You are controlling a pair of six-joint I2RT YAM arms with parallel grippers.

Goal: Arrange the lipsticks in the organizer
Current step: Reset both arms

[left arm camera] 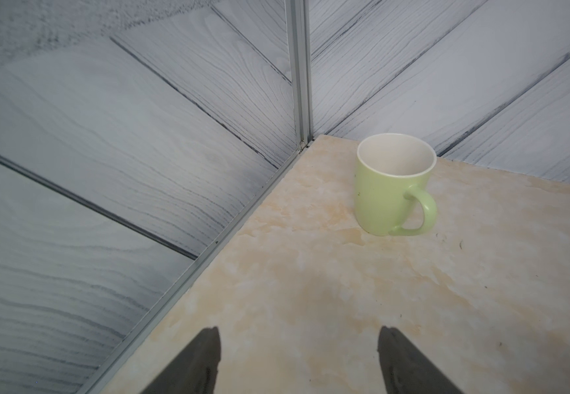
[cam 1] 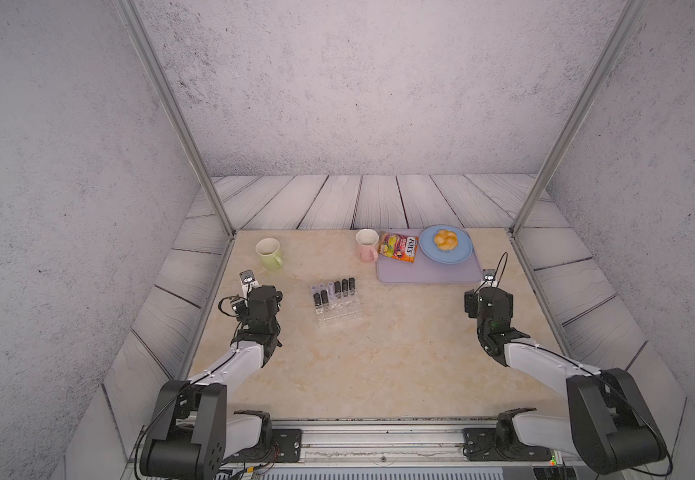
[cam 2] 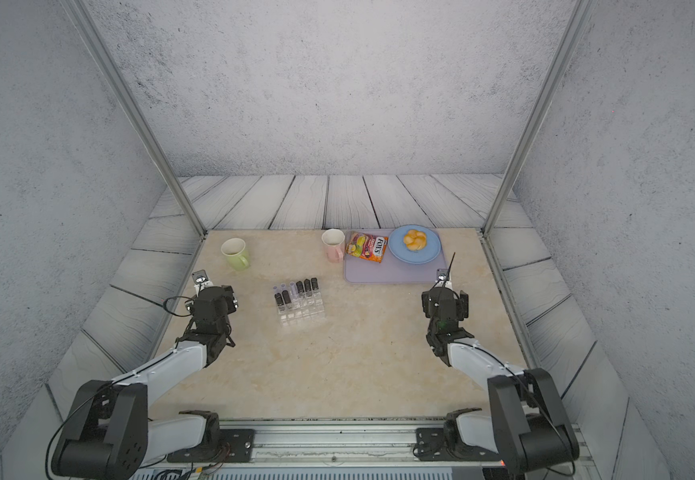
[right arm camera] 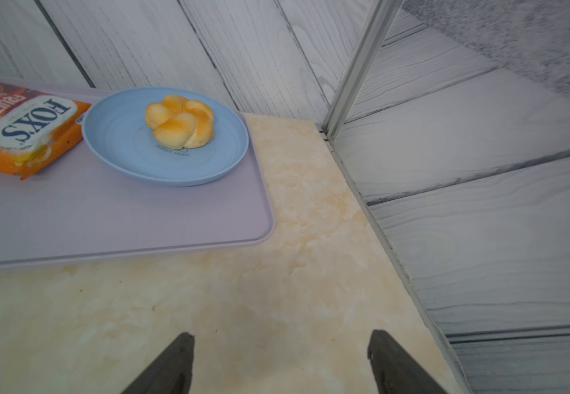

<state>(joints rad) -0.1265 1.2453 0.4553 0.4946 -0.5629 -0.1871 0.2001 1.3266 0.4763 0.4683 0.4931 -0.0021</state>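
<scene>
Eight lipsticks (cam 1: 337,288), bag (right arm camera: 21,129) reading FOX'S FRUITS

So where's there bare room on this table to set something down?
The whole near half of the table, in front of the organizer, is bare. Also the strip between green mug and pink mug. Crowded: back right, snack bag and plate on the lilac mat.

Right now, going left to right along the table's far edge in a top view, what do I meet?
Pale green ceramic mug, pink ceramic mug, orange Fox's sweets packet, round blue plate bearing a golden knotted bun.
</scene>
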